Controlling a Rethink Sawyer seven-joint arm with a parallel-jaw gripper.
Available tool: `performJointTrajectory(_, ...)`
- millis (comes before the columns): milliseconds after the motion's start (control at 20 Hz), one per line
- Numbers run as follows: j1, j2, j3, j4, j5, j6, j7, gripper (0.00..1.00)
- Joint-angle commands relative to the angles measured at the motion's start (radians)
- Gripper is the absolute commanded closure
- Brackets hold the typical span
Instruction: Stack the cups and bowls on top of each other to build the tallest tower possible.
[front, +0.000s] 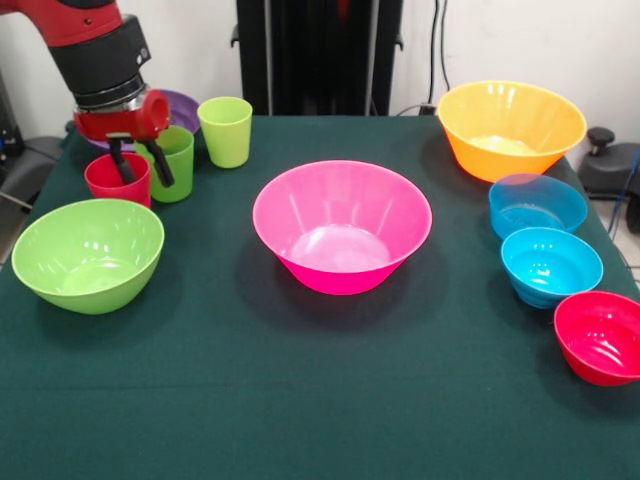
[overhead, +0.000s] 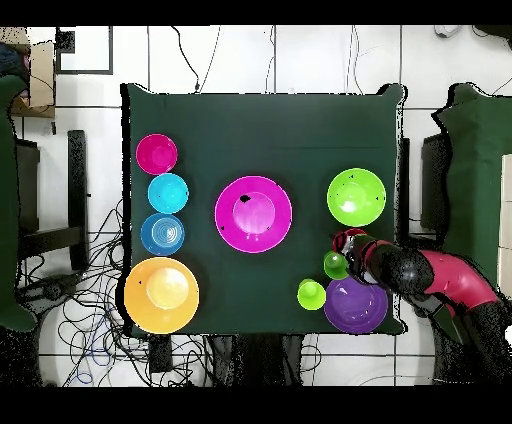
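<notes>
Front view: the red-and-black gripper is hanging over the short red glossy plastic cup, fingers spread, one dipping inside the rim, one between it and the green plastic tumbler; nothing gripped yet. Closing squarely on the red wall should avoid nudging the green neighbour. The lime-green tumbler is standing just beyond.

Overhead view: the large pink, orange, lime-green and purple bowls are all sitting empty, unstacked.
</notes>
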Motion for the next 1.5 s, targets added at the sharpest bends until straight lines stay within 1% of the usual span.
performJointTrajectory(50, 0.033, 0.025, 0.0, -0.088, -0.09, 0.038, -0.293, 0.0)
performJointTrajectory(400, 0.035, 0.046, -0.005, -0.111, -0.098, 0.033, -0.302, 0.0)
performJointTrajectory(750, 0.035, 0.051, -0.009, -0.109, -0.101, 0.031, -0.301, 0.0)
performJointTrajectory(1500, 0.035, 0.093, -0.013, -0.105, -0.12, 0.011, -0.284, 0.0)
